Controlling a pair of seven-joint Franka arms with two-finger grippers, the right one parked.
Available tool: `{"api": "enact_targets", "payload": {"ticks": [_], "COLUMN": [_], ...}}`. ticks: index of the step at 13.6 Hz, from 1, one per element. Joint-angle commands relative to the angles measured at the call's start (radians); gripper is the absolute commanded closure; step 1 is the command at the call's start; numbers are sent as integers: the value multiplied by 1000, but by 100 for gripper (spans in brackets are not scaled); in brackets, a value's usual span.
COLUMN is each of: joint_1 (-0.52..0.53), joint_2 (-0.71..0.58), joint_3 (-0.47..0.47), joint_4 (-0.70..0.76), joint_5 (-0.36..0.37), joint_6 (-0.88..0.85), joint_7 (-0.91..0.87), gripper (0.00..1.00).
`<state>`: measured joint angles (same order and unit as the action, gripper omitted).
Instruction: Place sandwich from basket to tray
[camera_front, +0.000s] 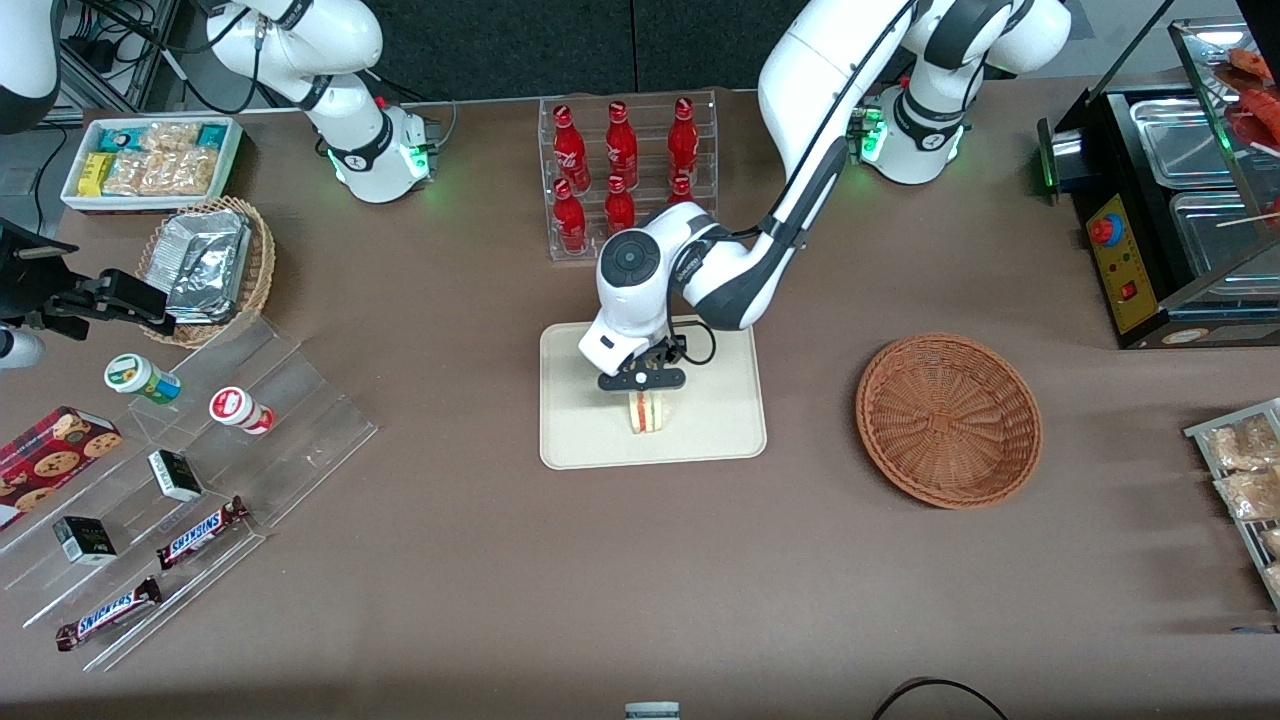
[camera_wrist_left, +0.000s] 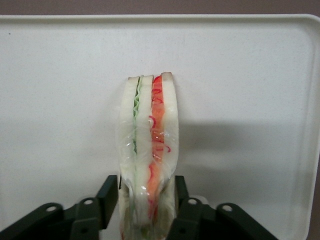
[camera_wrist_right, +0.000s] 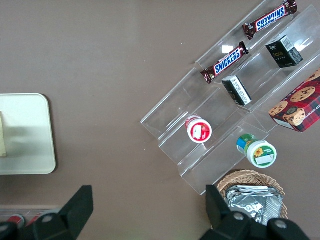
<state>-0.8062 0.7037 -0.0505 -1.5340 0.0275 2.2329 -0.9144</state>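
Note:
The sandwich (camera_front: 648, 412), a clear-wrapped white-bread wedge with red and green filling, stands on edge on the cream tray (camera_front: 722, 432), in the middle of the tray. My left gripper (camera_front: 643, 383) is right above it, opening to let go of the sandwich. In the left wrist view the black fingers (camera_wrist_left: 111, 191) are on both sides of the sandwich (camera_wrist_left: 148, 125), with the tray (camera_wrist_left: 240, 75) under it. The reddish-brown wicker basket (camera_front: 948, 420) sits beside the tray toward the working arm's end and holds nothing.
A clear rack of red bottles (camera_front: 625, 170) stands farther from the front camera than the tray. Toward the parked arm's end are a tan basket of foil packets (camera_front: 208, 268) and clear tiered shelves with snacks (camera_front: 180, 500). A black food warmer (camera_front: 1170, 200) stands at the working arm's end.

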Motion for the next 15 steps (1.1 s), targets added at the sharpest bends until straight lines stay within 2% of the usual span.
{"api": "enact_targets", "payload": {"ticks": [1, 4, 7, 11, 15], "joint_1": [-8, 31, 113, 238, 392], "joint_2": [-39, -148, -262, -394, -495], "joint_3": [17, 20, 20, 20, 20], "joint_4": [29, 34, 34, 32, 26], "joint_5": [-9, -11, -38, -32, -32], "joint_6": [-70, -211, -329, -490, -645], "joint_7": [-12, -14, -11, 12, 250], "gripper": [0, 0, 0, 0, 0]}}
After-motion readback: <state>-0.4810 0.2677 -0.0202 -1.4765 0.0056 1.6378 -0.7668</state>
